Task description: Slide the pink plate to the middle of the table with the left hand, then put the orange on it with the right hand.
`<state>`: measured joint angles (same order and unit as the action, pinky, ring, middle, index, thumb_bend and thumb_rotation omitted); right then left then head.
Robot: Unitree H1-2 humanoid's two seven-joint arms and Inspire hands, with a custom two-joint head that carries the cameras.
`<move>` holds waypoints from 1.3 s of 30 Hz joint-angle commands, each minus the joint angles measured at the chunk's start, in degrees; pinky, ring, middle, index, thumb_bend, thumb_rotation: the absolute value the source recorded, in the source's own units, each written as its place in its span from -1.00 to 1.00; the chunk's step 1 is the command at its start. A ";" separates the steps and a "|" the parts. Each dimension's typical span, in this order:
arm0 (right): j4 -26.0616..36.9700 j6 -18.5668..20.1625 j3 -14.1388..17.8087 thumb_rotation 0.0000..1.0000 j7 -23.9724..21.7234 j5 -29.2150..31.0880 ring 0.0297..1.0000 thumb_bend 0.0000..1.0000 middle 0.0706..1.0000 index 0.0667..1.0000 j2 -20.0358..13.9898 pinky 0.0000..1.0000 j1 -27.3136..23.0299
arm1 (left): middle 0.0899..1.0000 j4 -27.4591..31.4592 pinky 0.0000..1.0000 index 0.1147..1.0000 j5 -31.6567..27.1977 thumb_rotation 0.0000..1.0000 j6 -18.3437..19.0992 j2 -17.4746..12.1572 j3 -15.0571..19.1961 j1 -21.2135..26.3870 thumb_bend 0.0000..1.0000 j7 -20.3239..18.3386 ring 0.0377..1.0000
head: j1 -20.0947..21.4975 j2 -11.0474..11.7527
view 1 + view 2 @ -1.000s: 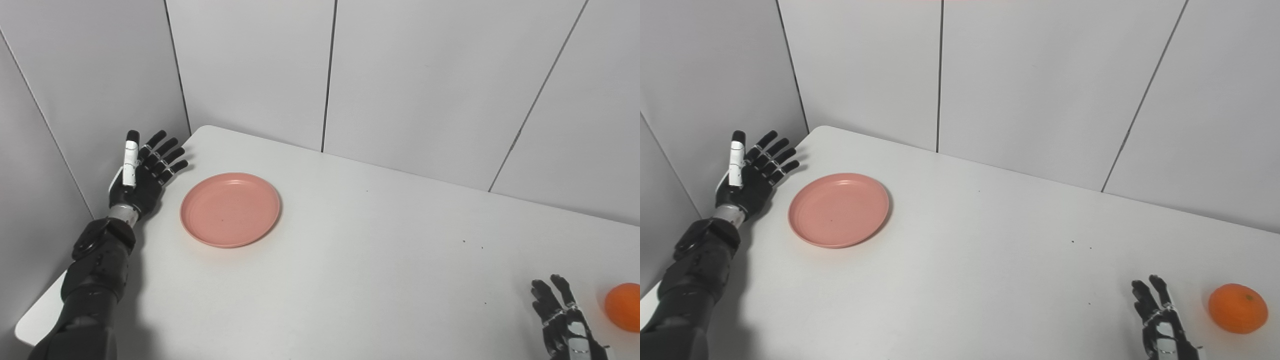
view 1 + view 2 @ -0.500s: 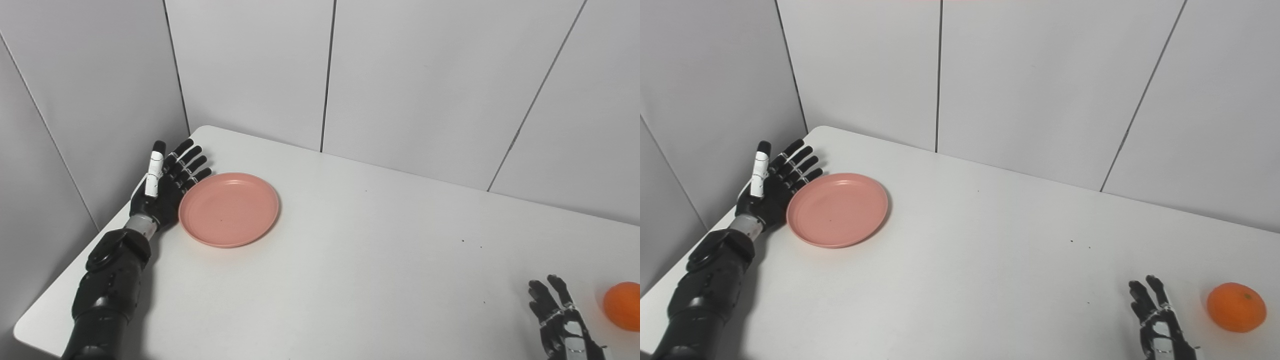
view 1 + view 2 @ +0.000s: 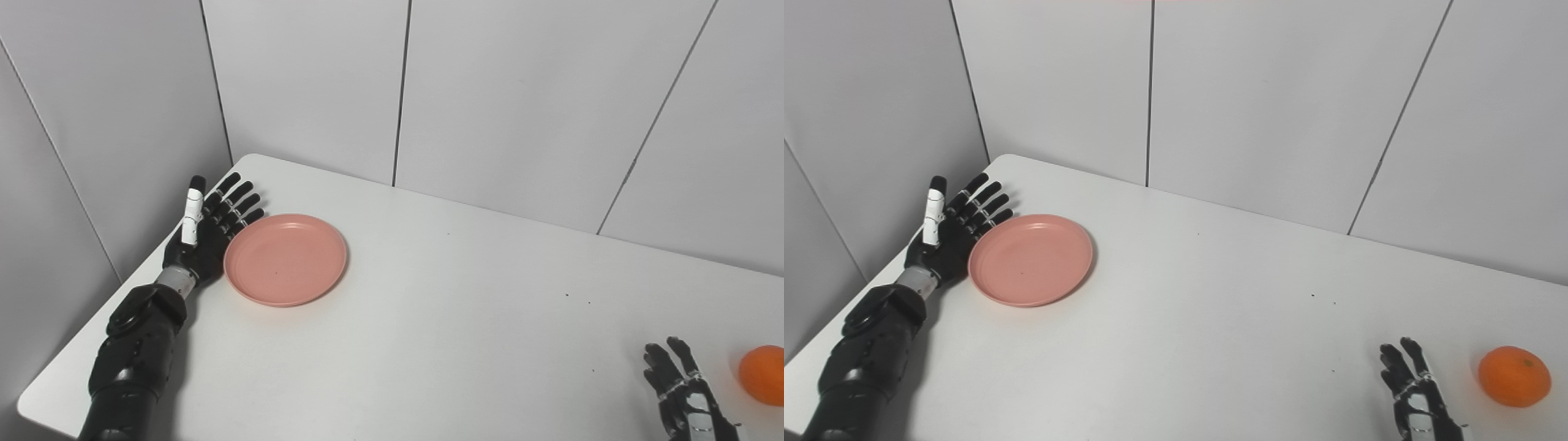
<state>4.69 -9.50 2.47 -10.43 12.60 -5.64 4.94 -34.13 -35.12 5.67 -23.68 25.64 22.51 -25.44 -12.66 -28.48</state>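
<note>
A pink plate (image 3: 285,258) lies flat on the white table (image 3: 429,318) in its far left part. My left hand (image 3: 208,233) stands open on edge against the plate's left rim, fingers straight and pointing away from me. An orange (image 3: 1514,376) rests near the table's front right. My right hand (image 3: 1418,401) is open just left of the orange, apart from it, with its lower part cut off by the picture's bottom edge.
Grey wall panels (image 3: 502,98) close in the table along its far side and left side. The table's rounded far left corner (image 3: 251,160) lies just beyond my left hand.
My left hand swept right from beside the table's edge to the plate's rim and nudged the plate slightly to the right. The right hand and orange barely moved.
</note>
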 commanded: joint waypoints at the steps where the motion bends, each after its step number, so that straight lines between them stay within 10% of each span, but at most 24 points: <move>1: -3.82 0.87 -1.36 0.70 0.27 0.30 0.81 0.55 0.71 0.81 2.43 0.89 4.22 | 0.81 -0.14 0.74 0.70 -0.31 0.46 1.03 -0.24 -0.45 0.25 0.79 -0.65 0.80 | 0.12 -0.11; 39: -0.29 3.34 -1.80 0.59 0.49 0.86 0.81 0.52 0.70 0.79 2.70 0.86 5.59 | 0.71 16.48 0.64 0.65 -0.37 0.46 9.60 8.40 -4.29 -5.09 0.82 8.03 0.75 | 0.95 -1.44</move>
<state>7.06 -7.90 1.52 -10.11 12.66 -4.39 6.93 -18.35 -35.19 13.55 -15.47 21.45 18.20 -18.39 -11.78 -29.88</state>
